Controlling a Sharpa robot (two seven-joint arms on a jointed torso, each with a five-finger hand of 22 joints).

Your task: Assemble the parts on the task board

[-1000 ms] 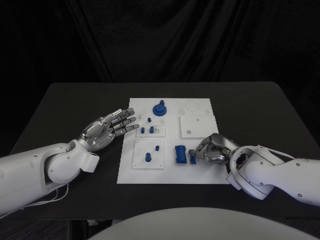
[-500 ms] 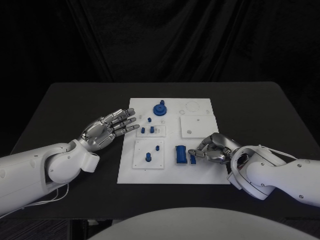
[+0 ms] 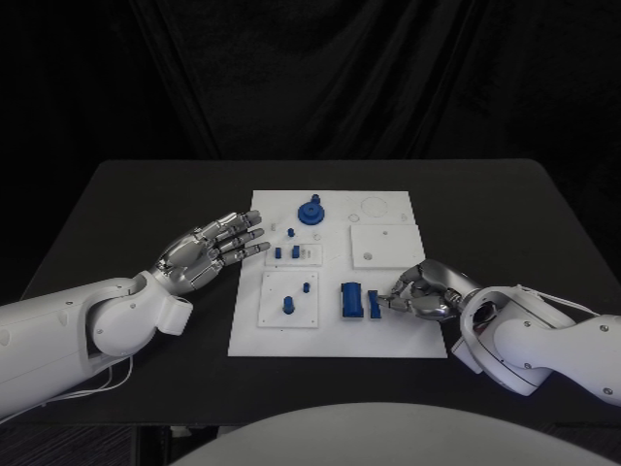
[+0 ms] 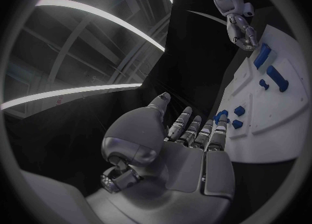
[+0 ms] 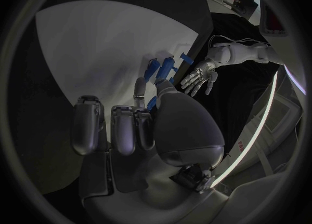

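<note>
The white task board (image 3: 388, 335) lies mid-table. Standing or lying on it are a round blue part (image 3: 310, 211) at the far end, small blue pegs (image 3: 294, 252), two blue pieces (image 3: 297, 296) in a near panel, and a blue block (image 3: 351, 299). My right hand (image 3: 423, 291) hovers over the board's right side, fingers curled, thumb and a finger near a small blue part (image 3: 374, 306) next to the block; that part (image 5: 151, 103) peeks out beside the thumb. My left hand (image 3: 206, 250) hovers open, fingers spread, just off the board's left edge (image 4: 273, 104).
The black table (image 3: 143, 214) surrounds the board, with bare room on both sides and beyond it. A white square panel (image 3: 385, 245) lies on the board just beyond my right hand. My right hand (image 4: 244, 31) also shows across the board in the left wrist view.
My right arm has shifted slightly to the right, and the small blue part under its fingers has stayed in place and is now more uncovered. The left hand has not moved.
</note>
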